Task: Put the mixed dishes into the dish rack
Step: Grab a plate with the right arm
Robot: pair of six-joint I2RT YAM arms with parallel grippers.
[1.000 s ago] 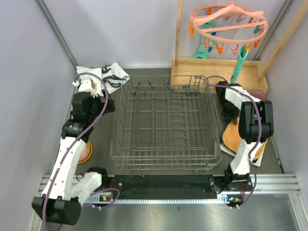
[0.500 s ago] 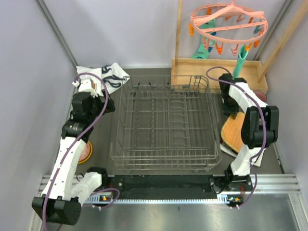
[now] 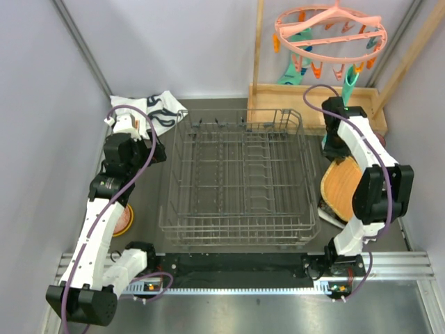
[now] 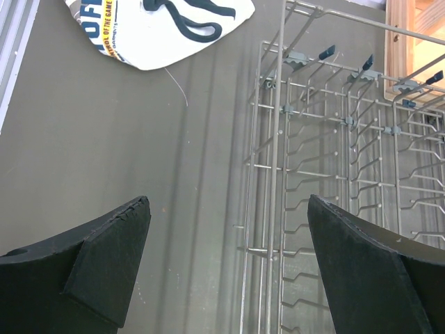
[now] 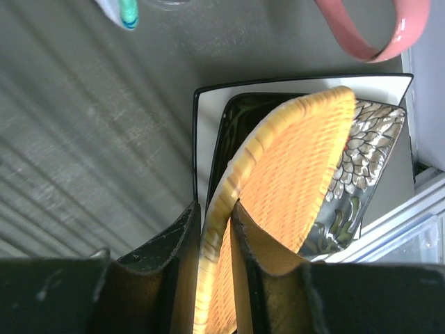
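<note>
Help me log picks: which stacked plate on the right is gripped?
The yellow wooden plate, pinched at its rim by the right gripper and tilted up; the black floral plate and pale plate lie beneath, ungripped.

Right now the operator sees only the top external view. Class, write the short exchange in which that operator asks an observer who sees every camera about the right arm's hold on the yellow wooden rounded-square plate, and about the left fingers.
Operator: Do the right fingers really have the yellow wooden rounded-square plate?
Observer: Yes. In the right wrist view, the right gripper pinches its rim, with one finger on each face.
Operator: What lies under it?
Observer: A black floral square plate, which rests on a pale square plate.
Operator: And the left fingers?
Observer: They are wide open with nothing between them, above bare table beside the grey metal wire dish rack.
</note>
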